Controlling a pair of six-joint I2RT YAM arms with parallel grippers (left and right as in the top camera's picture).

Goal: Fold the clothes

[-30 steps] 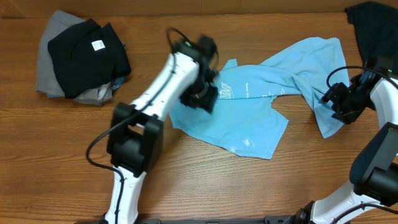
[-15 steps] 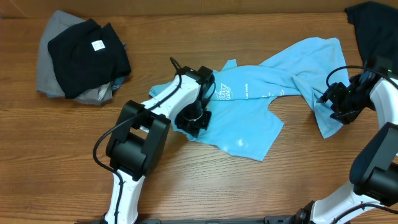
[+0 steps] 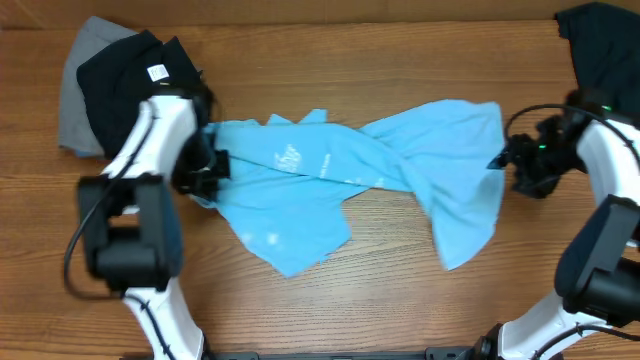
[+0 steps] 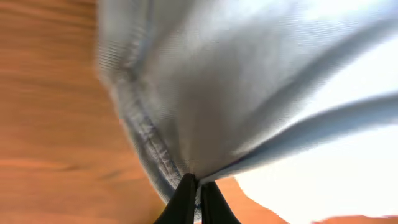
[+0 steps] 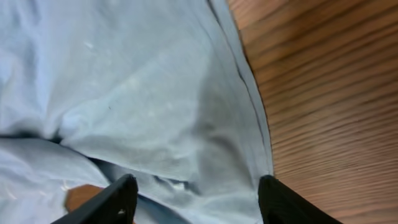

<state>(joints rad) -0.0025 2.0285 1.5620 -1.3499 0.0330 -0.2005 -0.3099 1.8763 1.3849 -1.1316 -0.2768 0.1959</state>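
Light blue T-shirt (image 3: 330, 170) lies spread and rumpled across the middle of the counter (image 3: 400, 300), stretched sideways between the two arms. White lettering (image 3: 285, 157) faces up on its left half. One flap hangs toward the near edge left of centre, another toward the near edge on the right.

Left arm (image 3: 150, 140) reaches to the shirt's left end. Left jaws are closed tight on the shirt there. In the left wrist view the two dark fingers (image 4: 183, 202) are pressed together with the stitched hem pinched between them, and the cloth (image 4: 249, 81) fans up and away from that point, taut and blurred. Bare wood (image 4: 43, 93) shows on the left.

Right arm (image 3: 610, 170) is at the shirt's right edge. Right jaws stand wide apart, gripping nothing. In the right wrist view the fingers (image 5: 109, 199) sit far from each other at the bottom of the frame, with shirt cloth (image 5: 137, 93) and its hemmed edge lying loose between them. Bare counter (image 5: 329, 93) is to the right of the hem.

Back left: black garment (image 3: 115, 80) with a small white tag (image 3: 157, 72), piled on a grey garment (image 3: 75, 110), just beside the left arm. The shirt's left end is near that pile; can't tell if they touch. Back right corner: dark garment (image 3: 600, 40), partly out of frame, apart from the shirt.
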